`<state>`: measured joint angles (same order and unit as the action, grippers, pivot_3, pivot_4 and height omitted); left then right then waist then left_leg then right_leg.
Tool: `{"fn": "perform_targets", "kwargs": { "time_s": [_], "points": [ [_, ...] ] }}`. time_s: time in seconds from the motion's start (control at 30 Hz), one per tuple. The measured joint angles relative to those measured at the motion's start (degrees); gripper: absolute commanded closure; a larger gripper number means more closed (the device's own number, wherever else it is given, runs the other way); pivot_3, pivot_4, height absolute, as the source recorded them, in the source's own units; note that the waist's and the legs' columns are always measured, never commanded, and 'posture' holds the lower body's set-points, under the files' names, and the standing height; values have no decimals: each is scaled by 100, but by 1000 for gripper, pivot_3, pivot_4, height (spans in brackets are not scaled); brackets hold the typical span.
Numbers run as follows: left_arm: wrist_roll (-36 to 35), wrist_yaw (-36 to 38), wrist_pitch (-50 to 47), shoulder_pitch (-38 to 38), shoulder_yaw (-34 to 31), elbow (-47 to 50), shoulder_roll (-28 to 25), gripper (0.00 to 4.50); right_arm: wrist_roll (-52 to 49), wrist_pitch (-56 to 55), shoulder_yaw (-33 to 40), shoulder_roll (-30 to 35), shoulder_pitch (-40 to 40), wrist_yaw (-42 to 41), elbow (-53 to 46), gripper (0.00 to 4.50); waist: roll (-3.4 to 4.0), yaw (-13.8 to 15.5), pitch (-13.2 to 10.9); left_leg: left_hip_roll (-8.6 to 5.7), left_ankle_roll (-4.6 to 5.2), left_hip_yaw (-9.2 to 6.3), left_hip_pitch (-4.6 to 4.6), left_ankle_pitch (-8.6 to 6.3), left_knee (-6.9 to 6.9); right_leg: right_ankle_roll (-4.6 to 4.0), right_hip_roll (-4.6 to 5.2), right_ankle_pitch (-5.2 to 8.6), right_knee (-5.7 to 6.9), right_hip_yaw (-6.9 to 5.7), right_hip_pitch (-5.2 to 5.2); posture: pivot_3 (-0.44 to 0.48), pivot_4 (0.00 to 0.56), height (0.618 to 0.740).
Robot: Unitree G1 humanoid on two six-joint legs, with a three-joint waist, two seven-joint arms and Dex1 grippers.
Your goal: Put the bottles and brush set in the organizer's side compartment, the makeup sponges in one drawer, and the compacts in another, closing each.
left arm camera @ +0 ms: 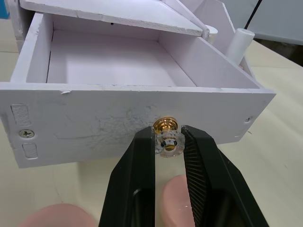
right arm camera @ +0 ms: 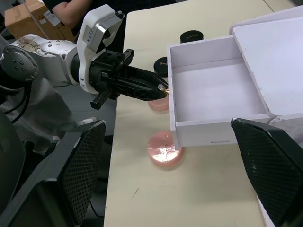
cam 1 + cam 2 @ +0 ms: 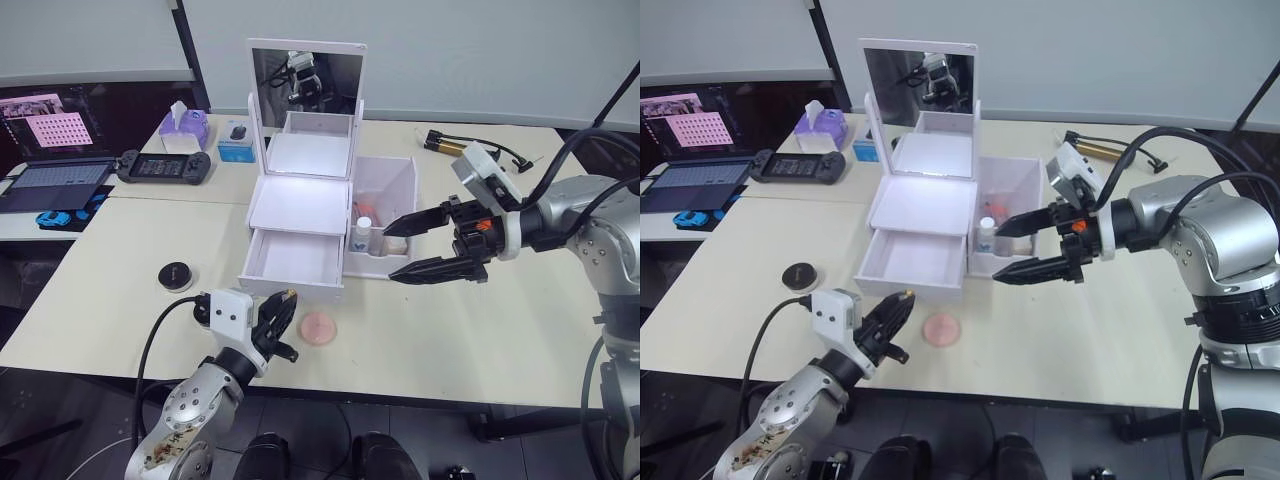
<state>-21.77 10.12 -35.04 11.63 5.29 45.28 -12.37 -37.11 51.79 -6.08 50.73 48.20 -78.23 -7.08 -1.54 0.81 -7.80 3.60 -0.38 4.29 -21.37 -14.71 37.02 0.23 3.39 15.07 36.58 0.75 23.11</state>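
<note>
At the drawer (image 1: 118, 90) front, my left end effector (image 1: 168, 142) lets go of the knob (image 1: 166, 135), right end effector (image 3: 405, 248) wide.

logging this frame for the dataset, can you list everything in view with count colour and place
organizer: 1, white, mid table, mirror on top
lower drawer: 1, white, pulled open, nothing seen inside
side compartment: 1, white, on the organizer's right, holds a white-capped bottle
round pink items: 2, on the table in front of the drawer
black compacts: 2, left of the organizer
tissue box: 1, purple, far left
game controller: 1, black, by the tissues
laptop: 1, left edge
left gripper: opening at the drawer knob
right gripper: open, beside the side compartment
</note>
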Motion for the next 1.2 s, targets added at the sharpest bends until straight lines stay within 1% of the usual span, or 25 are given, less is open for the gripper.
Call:
{"fn": "perform_targets", "kwargs": {
  "time_s": [0.03,0.1,0.17,0.23,0.3,0.33,0.37,0.4,0.47,0.53,0.6,0.7,0.8,0.87,0.93,1.0,1.03,1.1,1.2],
  "points": [
    [-20,10,-7,0,-24,0,-26,3207,1,-21,0,0,0,4,9,0,0,-3,0,0,0,0,0,0,0,0,0,0,0,0,0,0,150,725],
    [-191,91,-29,31,-73,0,-24,2682,1,-43,0,0,0,7,23,0,0,-10,0,1,0,0,0,0,0,0,0,0,0,1,1,0,150,725],
    [-455,208,-45,77,-139,31,-33,2002,0,-48,0,0,0,4,33,0,0,-23,0,4,0,0,0,0,-1,-1,-4,0,1,1,2,0,150,725],
    [-727,357,-48,154,-385,149,-178,1353,0,-55,0,1,0,-6,53,0,0,-35,0,8,0,0,2,0,-2,-6,-8,2,4,2,4,0,150,725],
    [-1257,653,-50,382,-912,278,-493,691,1,-110,5,34,2,-34,99,0,0,-76,0,12,2,1,6,-1,-5,-10,-11,5,6,4,5,0,150,725],
    [-1702,866,-50,584,-1307,329,-687,444,5,-121,13,57,2,-46,118,0,0,-99,0,14,2,2,7,-1,-8,-13,-10,7,8,4,8,0,150,725],
    [-2155,1105,-48,798,-1721,371,-939,98,26,-131,13,83,1,-51,142,0,0,-119,0,18,2,1,9,-1,-8,-17,-12,9,9,2,7,0,150,725],
    [-2589,1344,-45,1039,-2145,383,-1200,17,73,-158,12,146,-1,-56,172,0,2,-133,-1,18,2,2,11,-1,-9,-17,-11,9,9,1,8,0,150,725],
    [-3259,1895,-33,1481,-2846,346,-1677,17,199,-283,5,239,-20,-97,275,0,0,-149,-2,18,1,5,15,-1,-9,-19,-10,12,7,-1,6,0,150,725],
    [-3507,2450,-12,1787,-3388,119,-2098,17,322,-433,3,280,-28,-117,437,0,1,-137,-3,13,1,10,19,-1,-9,-23,-7,19,7,-3,6,0,150,725],
    [-3485,2908,32,1896,-3842,-342,-2420,17,456,-623,4,281,-73,-108,629,0,1,-124,-3,14,1,28,19,-1,-8,-49,-8,36,5,-6,6,0,150,725],
    [-3326,3423,262,1656,-4404,-1231,-2874,17,603,-883,44,236,-232,-1,945,0,-4,-109,-5,16,1,48,18,-1,-8,-49,-9,37,7,-7,9,0,150,725],
    [-2892,4133,575,1351,-4974,-2359,-3685,17,927,-1319,199,306,-622,187,1275,0,-11,-90,-5,18,1,59,17,-1,-11,-46,-8,38,5,-9,12,0,150,725],
    [-2674,4444,752,1110,-5119,-2945,-3964,17,1071,-1517,306,358,-915,267,1449,0,-10,-94,-5,16,0,70,17,-2,-15,-43,-3,37,4,-5,13,0,150,725],
    [-2390,4675,1008,592,-5133,-3871,-4291,17,1128,-1692,501,397,-1299,350,1597,0,-10,-61,-5,20,0,69,18,-1,-15,-42,-6,37,9,-11,16,0,150,725],
    [-2043,4862,1304,254,-5149,-4763,-4603,17,1184,-1833,704,446,-1638,404,1747,0,-9,-73,-5,24,0,77,20,-2,-18,-41,-5,35,12,-10,18,0,150,725],
    [-1900,5005,1398,135,-5114,-5046,-4711,17,1211,-1924,815,474,-1810,426,1823,0,-8,-79,-5,25,0,80,20,-2,-19,-34,-4,32,12,-10,20,0,150,725],
    [-1757,5255,1487,-73,-4962,-5373,-4806,17,1272,-2099,969,520,-2100,461,1955,0,-8,-95,-5,27,0,85,20,-2,-21,-30,-1,29,12,-10,22,0,150,725],
    [-1668,5537,1438,-178,-4743,-5405,-4816,17,1335,-2299,1065,552,-2319,475,2113,0,-8,-139,-5,34,-1,88,20,-2,-22,-30,-2,27,17,-7,26,0,150,725]
  ]
}}
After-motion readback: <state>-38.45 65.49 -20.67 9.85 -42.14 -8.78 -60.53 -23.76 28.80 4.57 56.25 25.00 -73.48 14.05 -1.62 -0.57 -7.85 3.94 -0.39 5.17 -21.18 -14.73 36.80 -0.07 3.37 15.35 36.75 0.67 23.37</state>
